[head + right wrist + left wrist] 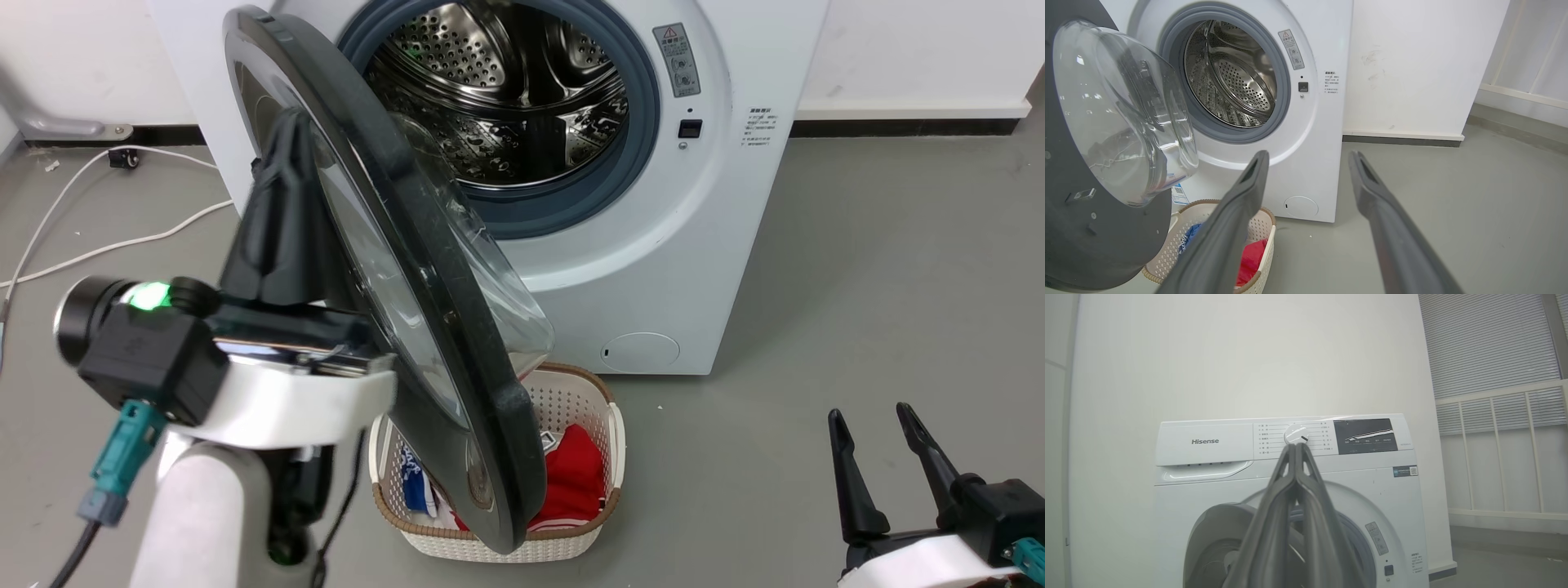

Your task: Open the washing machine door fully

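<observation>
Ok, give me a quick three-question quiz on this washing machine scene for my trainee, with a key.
1. True or false: the washing machine door is shut over the steel drum.
2. Which gripper has its fingers apart? A) left gripper B) right gripper C) both
3. Fill in: on the floor below the door's lower edge stands a white ____ holding red cloth.

Key:
1. False. The door stands swung out and the drum is open to view.
2. B. The left gripper's fingertips meet.
3. basket
</observation>
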